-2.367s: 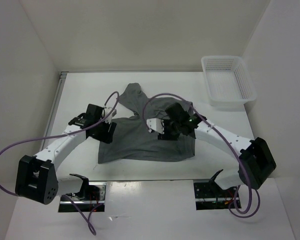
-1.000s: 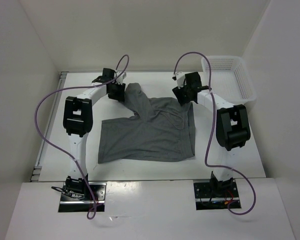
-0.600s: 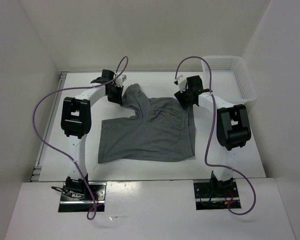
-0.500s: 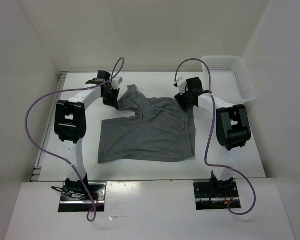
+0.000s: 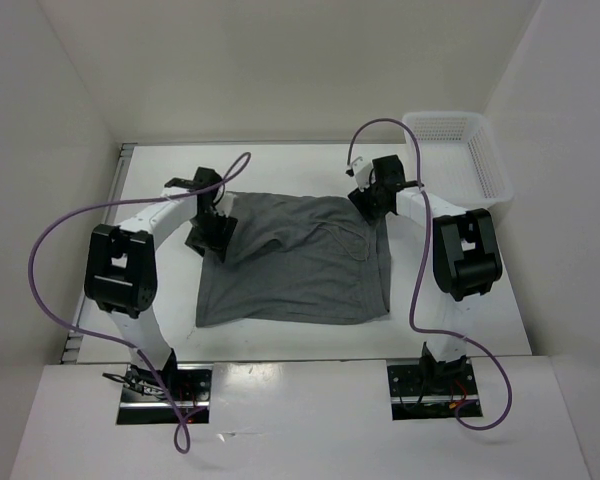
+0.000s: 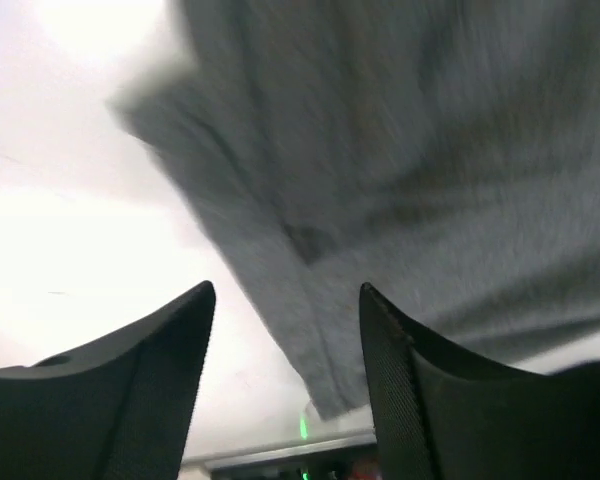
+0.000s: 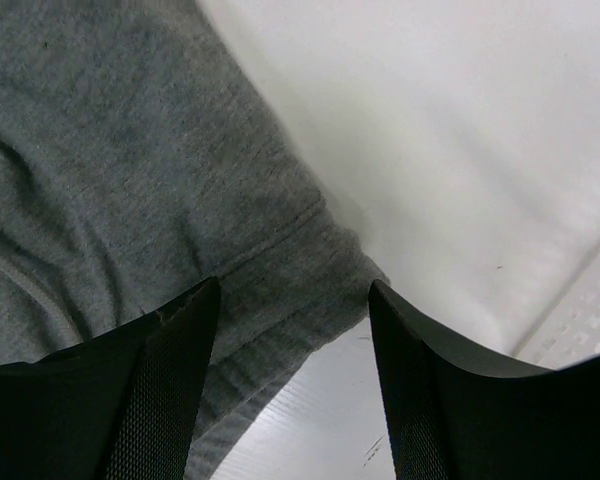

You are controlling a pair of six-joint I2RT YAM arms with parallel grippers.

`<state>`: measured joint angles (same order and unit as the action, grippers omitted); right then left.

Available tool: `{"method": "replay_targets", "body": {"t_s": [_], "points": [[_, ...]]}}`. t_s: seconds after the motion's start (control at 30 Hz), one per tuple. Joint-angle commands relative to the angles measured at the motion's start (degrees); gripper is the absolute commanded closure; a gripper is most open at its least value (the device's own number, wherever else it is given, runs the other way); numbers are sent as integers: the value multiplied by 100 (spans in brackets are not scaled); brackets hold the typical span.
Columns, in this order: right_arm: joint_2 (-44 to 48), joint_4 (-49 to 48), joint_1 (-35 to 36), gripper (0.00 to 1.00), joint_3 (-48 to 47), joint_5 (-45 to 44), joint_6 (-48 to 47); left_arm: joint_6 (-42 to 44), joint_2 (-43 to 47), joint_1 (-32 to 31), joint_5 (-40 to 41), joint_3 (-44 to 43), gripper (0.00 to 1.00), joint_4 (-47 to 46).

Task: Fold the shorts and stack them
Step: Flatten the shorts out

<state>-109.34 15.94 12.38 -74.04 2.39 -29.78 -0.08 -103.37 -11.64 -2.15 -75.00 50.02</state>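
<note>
Shorts: the grey shorts [image 5: 300,265] lie spread out in the middle of the table [image 5: 150,180], roughly a rectangle, with creases across the far half and a raised fold near their left edge
Shorts' reach: their near hem lies close to the table's near edge; their far side stops short of the table's far edge
Left gripper: the left gripper [image 6: 286,295] is at the shorts' left edge, towards the cloth's far-left corner; its fingers [image 6: 150,385] stand wide apart, with a strip of grey cloth running between them, none of it pinched; this wrist view is blurred
Right gripper: the right gripper [image 7: 292,290] is low over the shorts' far-right corner; its fingers are spread wide, the stitched hem and the cloth's corner show between them, and it has hold of nothing
Arms: both rise from the table's near edge, the left bent along the left side, the right along the right side
Basket: a white mesh basket [image 5: 456,203] sits in the table's far-right corner, apart from the shorts
</note>
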Motion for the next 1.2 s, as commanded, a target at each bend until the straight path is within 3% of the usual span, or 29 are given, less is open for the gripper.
{"method": "replay_targets", "body": {"t_s": [0.0,0.17,0.33,0.47,0.6,0.93,1.1,1.17], "points": [[79,-48,36,33,-400,68,-63,8,98,319,399,-813,32,-719],[194,163,36,33,-725,366,-125,8,-409,671,41,-1946,30,-1679],[-165,216,-16,33,-1015,437,-256,8,-1831,751,-321,-3456,29,-1680],[-543,374,-165,33,-1445,620,-256,8,-2599,680,-461,-4152,28,-1618],[-668,620,-315,33,-1614,780,-414,8,-3065,557,-461,-4531,28,-1557],[-851,840,-386,33,-1077,728,-783,8,-3417,390,-322,-4233,28,-1504],[-975,1024,-386,33,-1016,718,-994,8,-3470,224,-321,-4040,52,-1486],[-1028,1286,-386,36,-964,858,-1205,8,-3470,163,-321,-3882,72,-1329]]}}
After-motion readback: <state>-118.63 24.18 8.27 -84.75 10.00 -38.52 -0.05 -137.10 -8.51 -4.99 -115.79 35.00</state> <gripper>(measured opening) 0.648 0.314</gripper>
